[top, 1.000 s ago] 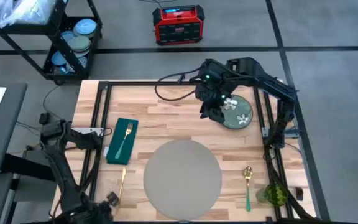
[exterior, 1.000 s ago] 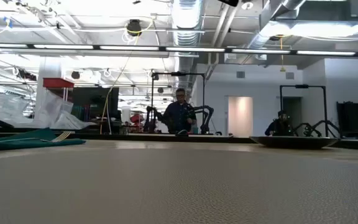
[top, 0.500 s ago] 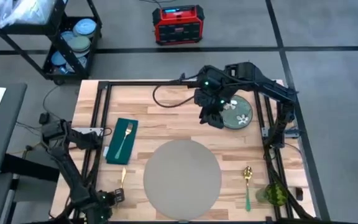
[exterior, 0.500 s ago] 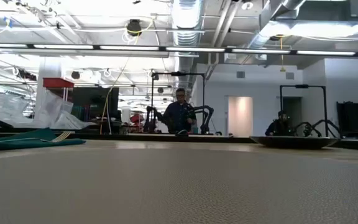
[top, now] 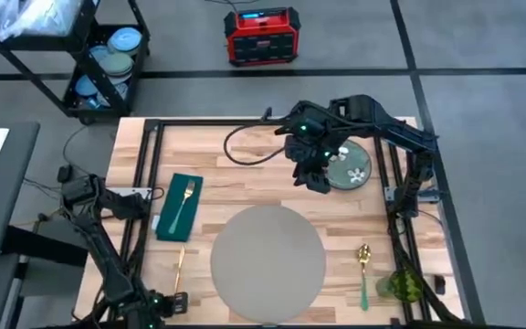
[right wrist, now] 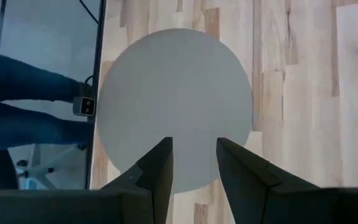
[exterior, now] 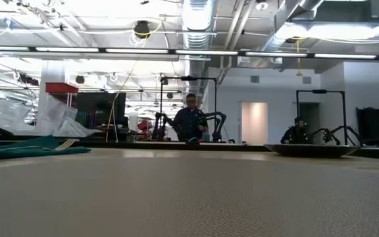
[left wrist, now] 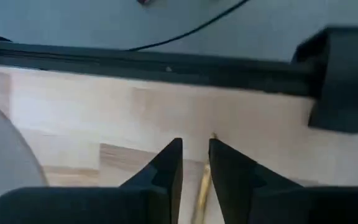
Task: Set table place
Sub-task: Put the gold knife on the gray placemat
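Observation:
The round grey placemat [top: 268,263] lies flat on the wooden table [top: 245,174], near the front edge. A grey-green flowered plate [top: 351,165] rests at the far right. My right gripper [top: 316,180] hovers at the plate's left rim, open and empty, and looks down on the placemat [right wrist: 176,106]. My left gripper [top: 166,302] is at the near left. Its fingers [left wrist: 194,165] stand a narrow gap apart over a gold knife [left wrist: 202,186]. My left gripper stands over the gold knife [left wrist: 202,186], which shows in the gap between its fingers and lies on the table. Whether the fingers touch it I cannot tell.
A green napkin [top: 180,206] with a gold fork [top: 186,199] lies left of the placemat. A gold-bowled spoon [top: 363,272] and a green glass [top: 405,285] are at the near right. A cart of dishes [top: 108,64] stands beyond the far left corner. People show in the room behind [exterior: 191,122].
My right gripper has gone a little toward the near edge, off the plate's left rim, and the plate has stayed in place. My left arm has swung toward the near edge, bringing its gripper close to the knife's near end.

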Robot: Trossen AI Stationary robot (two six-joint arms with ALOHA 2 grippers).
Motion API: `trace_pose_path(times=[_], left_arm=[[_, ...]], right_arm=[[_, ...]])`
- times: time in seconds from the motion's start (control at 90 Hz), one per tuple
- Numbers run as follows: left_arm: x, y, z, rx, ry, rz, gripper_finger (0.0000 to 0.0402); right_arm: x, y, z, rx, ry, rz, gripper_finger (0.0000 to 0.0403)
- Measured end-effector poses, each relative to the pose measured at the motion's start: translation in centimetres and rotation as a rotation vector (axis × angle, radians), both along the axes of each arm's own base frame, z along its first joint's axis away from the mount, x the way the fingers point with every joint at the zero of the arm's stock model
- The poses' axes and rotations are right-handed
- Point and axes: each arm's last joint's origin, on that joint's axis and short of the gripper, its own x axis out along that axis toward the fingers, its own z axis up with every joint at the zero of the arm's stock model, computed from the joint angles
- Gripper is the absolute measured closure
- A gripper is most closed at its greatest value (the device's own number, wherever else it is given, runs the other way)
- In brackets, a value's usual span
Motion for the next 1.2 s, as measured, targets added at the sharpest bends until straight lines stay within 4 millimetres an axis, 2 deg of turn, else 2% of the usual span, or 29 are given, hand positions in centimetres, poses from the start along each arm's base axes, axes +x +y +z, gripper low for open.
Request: trace_pose_path(times=[0.322,0.411,0.867,1.011,1.2], left_arm=[[0.3,1.1,-1.8,0.000,0.012,-0.026,0.0338],[0.5,1.4,-2.0,-0.007,0.070,-0.033,0.0338],[1.0,0.3,-2.1,-0.130,0.044,-0.016,0.0338],[0.7,1.0,-3.2,-0.075,0.080,0.001,0.0338],[0.1,2.0,-2.7,-0.027,0.151,0.004,0.0338]], right_arm=[[0.0,0.0,0.0,0.001,0.005,0.001,0.0290],[0.0,0.0,0.0,0.001,0.005,0.001,0.0290],[0.0,0.0,0.0,-0.003,0.002,0.009,0.0290],[0.0,0.2,0.0,0.000,0.002,0.014,0.0290],[0.0,0.4,0.0,-0.003,-0.002,0.030,0.0290]])
